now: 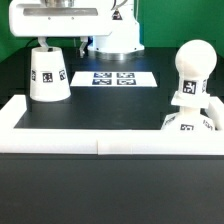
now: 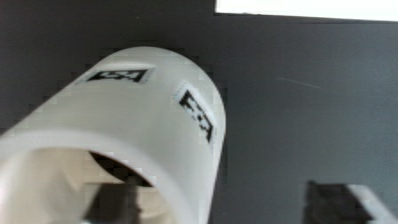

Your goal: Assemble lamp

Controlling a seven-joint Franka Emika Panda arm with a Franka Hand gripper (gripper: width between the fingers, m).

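Note:
The white cone shade [image 1: 47,75] stands on the black table at the exterior view's left, with square tags on its side. It fills the left half of the wrist view [image 2: 151,110], open top toward the camera. My gripper [image 1: 62,42] hangs just above the shade and is open. In the wrist view the gripper [image 2: 228,205] straddles the shade's wall, with one finger [image 2: 116,205] over the opening and the other outside it. The rounded bulb [image 1: 192,65] sits upright on the sloped base [image 1: 190,115] at the exterior view's right.
The marker board [image 1: 115,78] lies flat at the back middle of the table. The white robot pedestal [image 1: 115,35] stands behind it. A low white wall [image 1: 100,140] runs along the table's front and sides.

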